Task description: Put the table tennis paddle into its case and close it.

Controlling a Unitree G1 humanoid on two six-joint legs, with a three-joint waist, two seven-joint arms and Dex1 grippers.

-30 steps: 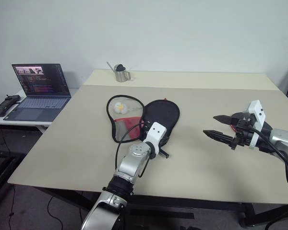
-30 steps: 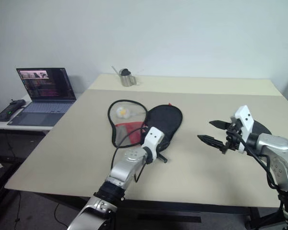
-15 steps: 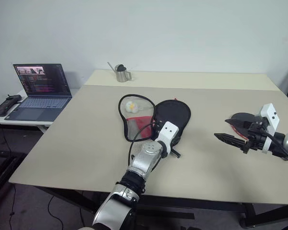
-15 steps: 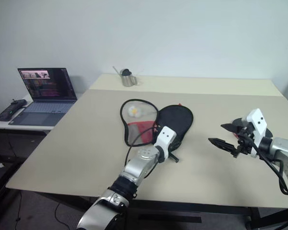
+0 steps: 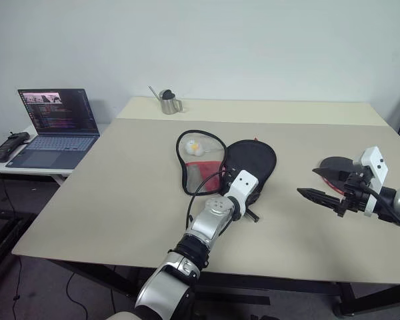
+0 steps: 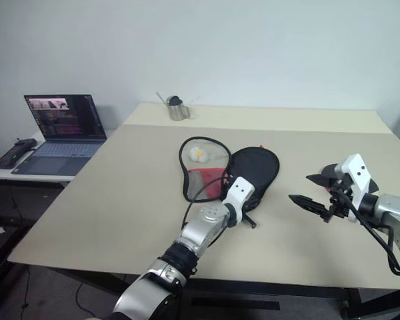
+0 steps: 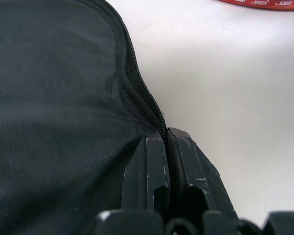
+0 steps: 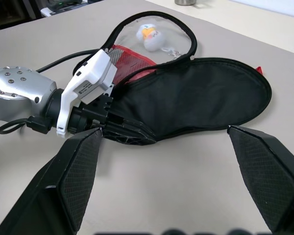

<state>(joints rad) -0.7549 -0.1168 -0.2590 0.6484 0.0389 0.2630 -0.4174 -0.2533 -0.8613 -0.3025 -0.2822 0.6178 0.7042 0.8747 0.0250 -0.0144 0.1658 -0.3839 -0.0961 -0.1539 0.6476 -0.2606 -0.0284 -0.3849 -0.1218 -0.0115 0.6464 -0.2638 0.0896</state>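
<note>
Surface [image 5: 120, 200]: beige top, the largest item I see from the head cams; a lower side desk w/ laptop [image 5: 53, 127] sits off its left edge.

Case [image 5: 250, 160]: black fabric pouch lying open and flat near centre of surface. Its red-and-mesh flap [image 6: 203, 170] is folded out to the left, w/ a small white-yellow item visible at the flap's far end. Zipper runs along the case edge.

Paddle [image 5: 333, 167]: dark round face w/ a red edge, flat on surface at right, well apart from case, partly hidden behind my right hand.

Left hand [image 7: 166, 142]: fingers together, pinched on the zipper edge at the narrow near end of the case; wrist cam shows zipper teeth running straight into the closed tips.

Right hand [image 5: 320, 183]: fingers spread wide, holding nothing, hovering above surface just in front of paddle and pointing left toward case.

Metal jug [image 5: 168, 102]: small, w/ thin spout, on the far left part of surface.
</note>
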